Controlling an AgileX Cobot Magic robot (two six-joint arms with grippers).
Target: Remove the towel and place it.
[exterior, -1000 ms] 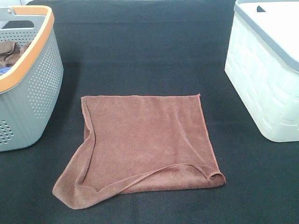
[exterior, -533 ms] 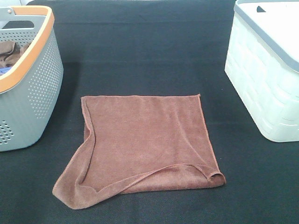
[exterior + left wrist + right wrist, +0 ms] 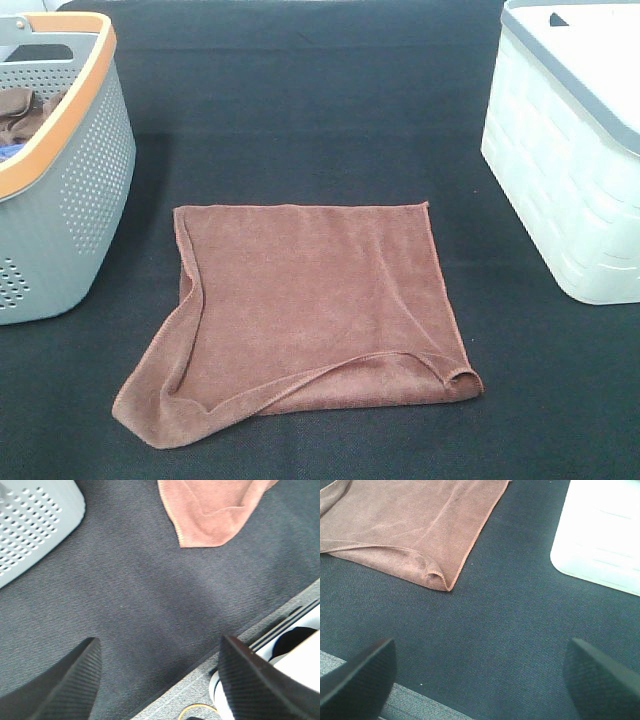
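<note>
While the towel (image 3: 305, 315) lies spread on the black mat (image 3: 330, 120) between the grey basket (image 3: 60, 170) and the white bin (image 3: 570, 160), you have the left gripper (image 3: 160, 680) and right gripper (image 3: 477, 672) spread wide, holding nothing, above bare mat near its front corners.

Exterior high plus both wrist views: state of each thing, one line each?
towel: flat on the black table cover, near edge folded over, ungrasped
grey basket: upright, open, brown cloth bunched inside
white basket: upright, inside not visible
left gripper: open, holding nothing, above bare cover
right gripper: open, holding nothing, near towel corner
</note>
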